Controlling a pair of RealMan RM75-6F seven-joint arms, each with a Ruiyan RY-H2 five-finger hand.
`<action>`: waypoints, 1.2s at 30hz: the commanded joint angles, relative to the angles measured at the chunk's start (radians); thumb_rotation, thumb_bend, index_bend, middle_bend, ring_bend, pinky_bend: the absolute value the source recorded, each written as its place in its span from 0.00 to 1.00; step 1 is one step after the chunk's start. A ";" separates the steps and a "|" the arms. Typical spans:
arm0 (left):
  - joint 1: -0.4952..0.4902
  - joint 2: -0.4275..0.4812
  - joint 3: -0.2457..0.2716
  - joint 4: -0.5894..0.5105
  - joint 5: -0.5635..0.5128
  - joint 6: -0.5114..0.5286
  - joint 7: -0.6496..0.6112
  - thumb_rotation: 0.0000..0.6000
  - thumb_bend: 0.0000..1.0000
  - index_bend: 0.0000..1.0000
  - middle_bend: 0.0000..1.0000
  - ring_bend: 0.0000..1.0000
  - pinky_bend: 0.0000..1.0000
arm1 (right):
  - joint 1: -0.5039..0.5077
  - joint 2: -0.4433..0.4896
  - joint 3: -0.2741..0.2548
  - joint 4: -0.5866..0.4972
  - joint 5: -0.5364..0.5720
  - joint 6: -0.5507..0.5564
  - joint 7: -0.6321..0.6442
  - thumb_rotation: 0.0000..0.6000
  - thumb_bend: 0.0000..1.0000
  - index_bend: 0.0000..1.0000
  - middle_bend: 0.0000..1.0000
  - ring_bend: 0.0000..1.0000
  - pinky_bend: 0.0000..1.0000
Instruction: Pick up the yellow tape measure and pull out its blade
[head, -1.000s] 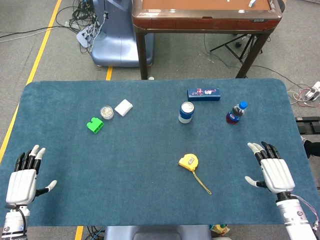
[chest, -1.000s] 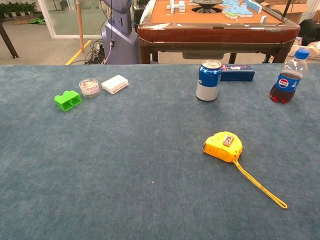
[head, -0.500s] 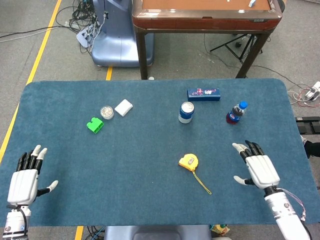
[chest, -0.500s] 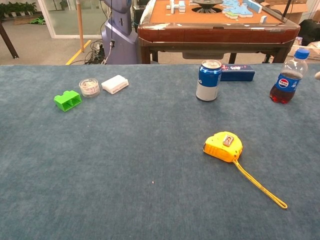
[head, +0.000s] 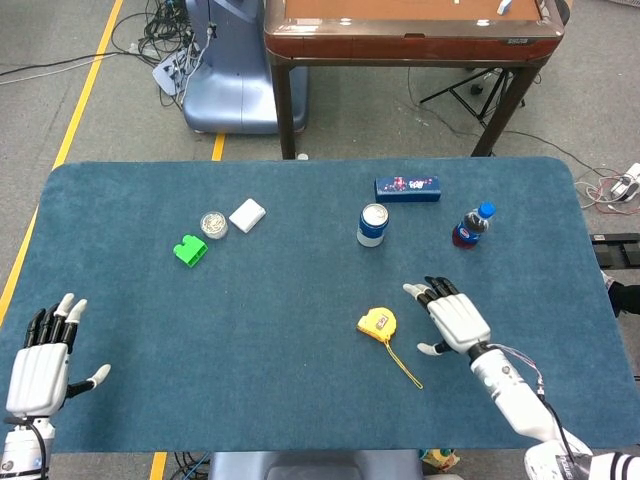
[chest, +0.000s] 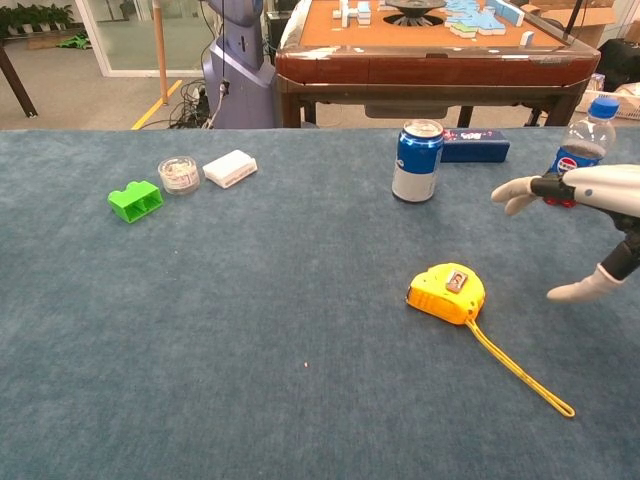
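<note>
1. Movement first: over the last second my right hand has swept in from the table's right edge toward the middle, and it now hovers just to the right of the yellow tape measure, near it but not touching.

2. Fingers of that hand are spread and straight, palm down, holding nothing. In the chest view the hand has only now entered at the right edge, fingertips pointing toward the case and thumb hanging below.

3. Tape measure itself has not shifted. It lies flat on the blue table, right of centre, with its yellow cord trailing toward my side and to the right. The blade is fully wound in, as far as I can see.

4. My left hand has hardly moved. It sits at the near-left corner of the table, fingers apart, empty, well away from everything.

5. Meaning for the task: the reach is nearly done and the grasp has not begun. I judge that my right hand needs to come a little further left and down to close around the case.

6. One caution: the soda can and cola bottle stand beyond the tape measure, clear of my path.
</note>
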 joint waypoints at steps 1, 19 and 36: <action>0.002 0.002 0.001 -0.002 0.004 0.004 0.001 1.00 0.13 0.00 0.00 0.00 0.00 | 0.025 -0.033 0.004 0.033 0.020 -0.023 -0.003 1.00 0.23 0.12 0.17 0.06 0.00; 0.016 0.009 0.006 0.007 0.017 0.015 -0.026 1.00 0.13 0.00 0.00 0.00 0.00 | 0.156 -0.223 0.021 0.130 0.133 -0.067 -0.084 1.00 0.23 0.12 0.17 0.07 0.00; 0.021 0.006 0.007 0.027 0.008 0.000 -0.068 1.00 0.13 0.00 0.00 0.00 0.00 | 0.224 -0.276 -0.013 0.197 0.286 -0.061 -0.180 1.00 0.23 0.12 0.17 0.08 0.00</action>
